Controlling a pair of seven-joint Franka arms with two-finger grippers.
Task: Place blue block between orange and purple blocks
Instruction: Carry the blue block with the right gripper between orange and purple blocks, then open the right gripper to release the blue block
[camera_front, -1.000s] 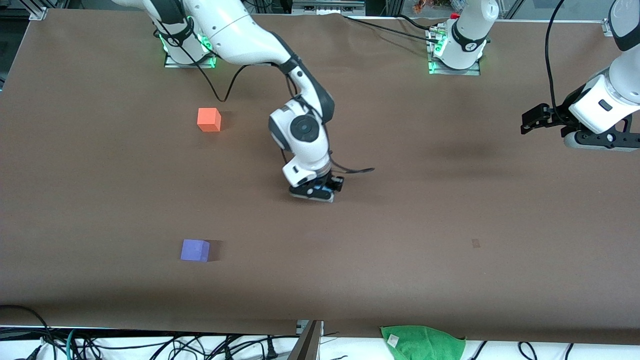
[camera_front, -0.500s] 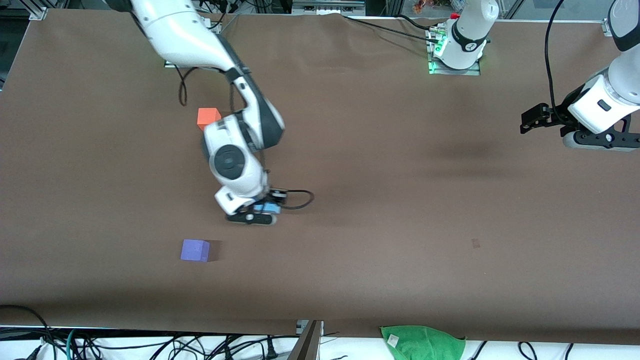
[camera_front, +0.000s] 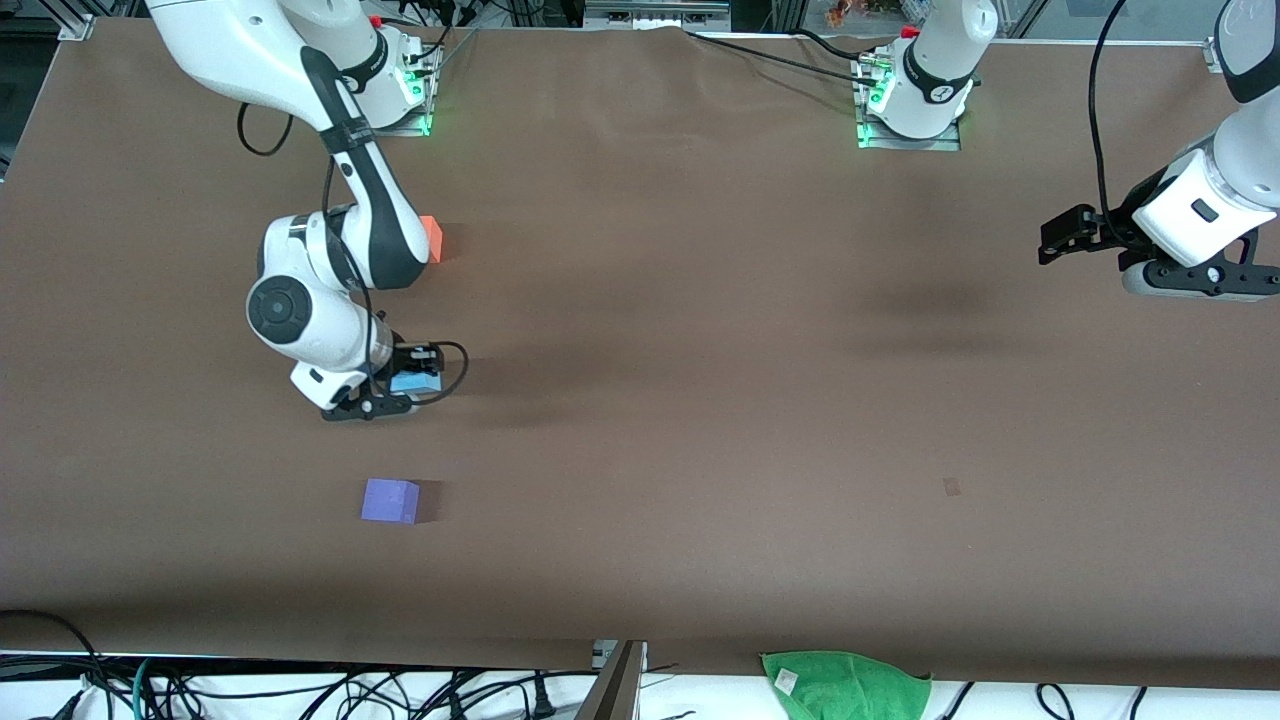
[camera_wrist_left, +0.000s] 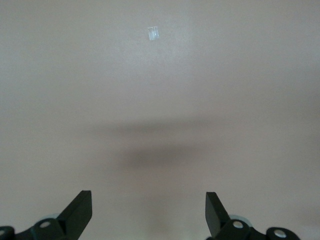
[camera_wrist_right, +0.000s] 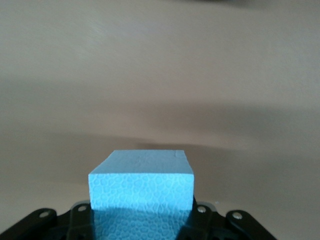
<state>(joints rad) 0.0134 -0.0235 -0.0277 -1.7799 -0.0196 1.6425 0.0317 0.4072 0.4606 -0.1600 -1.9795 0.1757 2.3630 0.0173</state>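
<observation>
Clamped on the blue block (camera_front: 416, 381), my right gripper (camera_front: 397, 385) hangs over the table (camera_front: 700, 450), above the stretch between the orange block (camera_front: 432, 239) and the purple block (camera_front: 390, 500). Left gripper (camera_front: 1062, 238) waits spread wide, empty, at its own end. Risks: my forearm crowds the orange block, so a swing may nudge it; releasing too high could bounce the block off line.

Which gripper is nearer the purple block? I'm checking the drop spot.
Right. The right gripper holds the blue block near the purple block; the left gripper waits at the table's other end.
</observation>
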